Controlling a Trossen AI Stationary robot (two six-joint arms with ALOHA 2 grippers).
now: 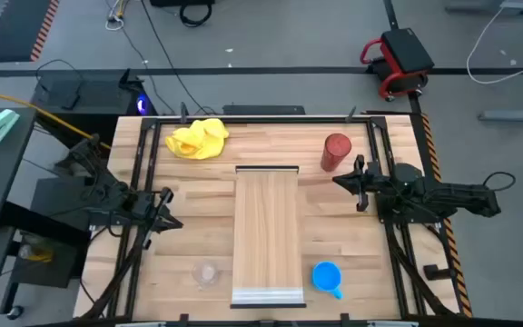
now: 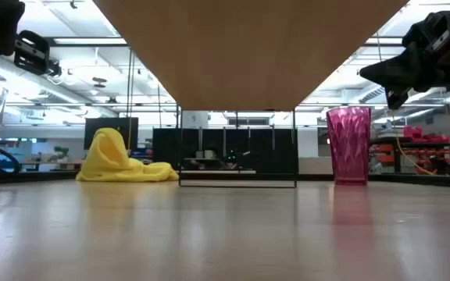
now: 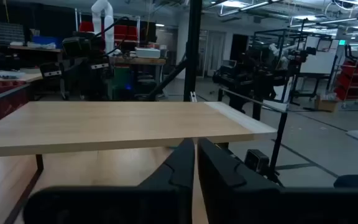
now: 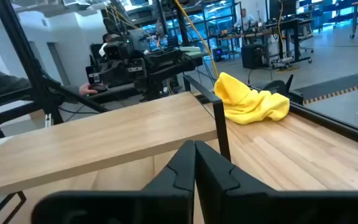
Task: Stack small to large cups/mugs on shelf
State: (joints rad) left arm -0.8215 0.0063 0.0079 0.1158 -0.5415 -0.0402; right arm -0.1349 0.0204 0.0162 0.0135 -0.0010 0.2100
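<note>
The shelf (image 1: 266,232) is a pale board raised on thin black legs over the middle of the table. The dark red tumbler (image 1: 335,152) stands upright on the tabletop right of the shelf's far end. The blue mug (image 1: 327,276) stands on the tabletop by the shelf's near right corner. The clear glass cup (image 1: 206,272) stands left of the shelf's near end. My left gripper (image 1: 166,207) is shut and empty left of the shelf. My right gripper (image 1: 352,182) is shut and empty right of the shelf, just nearer than the tumbler.
A crumpled yellow cloth (image 1: 198,139) lies at the table's far left. Black frame rails run along the table's left and right edges. In the low view the shelf's underside (image 2: 241,47) spans overhead, with the tumbler (image 2: 348,144) to its right.
</note>
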